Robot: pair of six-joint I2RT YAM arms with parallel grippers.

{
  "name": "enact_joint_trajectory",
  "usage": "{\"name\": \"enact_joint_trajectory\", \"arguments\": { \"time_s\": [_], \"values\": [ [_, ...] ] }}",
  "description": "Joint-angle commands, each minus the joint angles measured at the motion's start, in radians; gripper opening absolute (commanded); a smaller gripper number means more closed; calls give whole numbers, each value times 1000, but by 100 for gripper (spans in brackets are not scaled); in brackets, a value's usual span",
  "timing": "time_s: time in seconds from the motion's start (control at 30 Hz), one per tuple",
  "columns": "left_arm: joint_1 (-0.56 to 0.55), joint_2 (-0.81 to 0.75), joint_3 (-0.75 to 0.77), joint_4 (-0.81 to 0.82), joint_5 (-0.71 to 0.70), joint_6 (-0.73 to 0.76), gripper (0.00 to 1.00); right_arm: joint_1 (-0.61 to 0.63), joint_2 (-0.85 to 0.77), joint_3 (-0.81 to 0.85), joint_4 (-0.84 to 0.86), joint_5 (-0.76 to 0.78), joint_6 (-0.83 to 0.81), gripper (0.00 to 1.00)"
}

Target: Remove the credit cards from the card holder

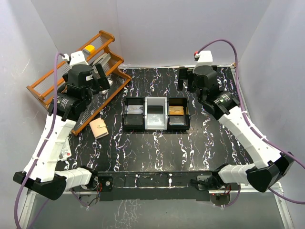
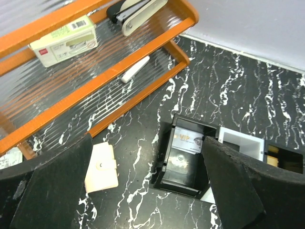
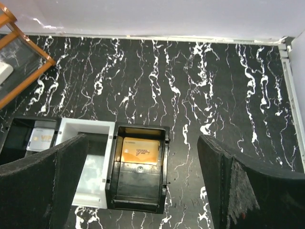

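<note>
Both claws wide open, neither one holding anything
Left gripper (image 2: 147, 183) hangs over the table's left side and right gripper (image 3: 143, 186) over its back right; the tan card holder (image 1: 98, 128) lies closed near the left edge, just beside the wooden rack (image 2: 119, 68), while a grey credit card (image 2: 187, 140) sits in the tray's (image 1: 125, 113) left compartment and an orange credit card (image 3: 138, 150) in its right

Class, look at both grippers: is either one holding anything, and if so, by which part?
Nothing is held. The left gripper and right gripper both hang open and empty; the wallet lies untouched on the table.
</note>
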Motion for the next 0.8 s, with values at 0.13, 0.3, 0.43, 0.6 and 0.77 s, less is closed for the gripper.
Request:
{"name": "enact_joint_trajectory", "arguments": {
  "time_s": [0.13, 0.3, 0.43, 0.6, 0.77],
  "values": [
    [134, -83, -182, 83, 182, 34, 99, -152, -149, -208, 95, -260, 71, 98],
    [219, -84, -287, 82, 410, 33, 99, -244, -236, -353, 145, -448, 122, 98],
    [266, -93, -394, 139, 612, 19, 98, -304, -283, -443, 175, -600, 164, 98],
    [285, -60, -505, 108, 741, 30, 96, -352, -325, -547, 229, -729, 236, 98],
    [294, -60, -601, 93, 641, 1, 94, -375, -345, -606, 265, -806, 272, 98]
  ]
}}
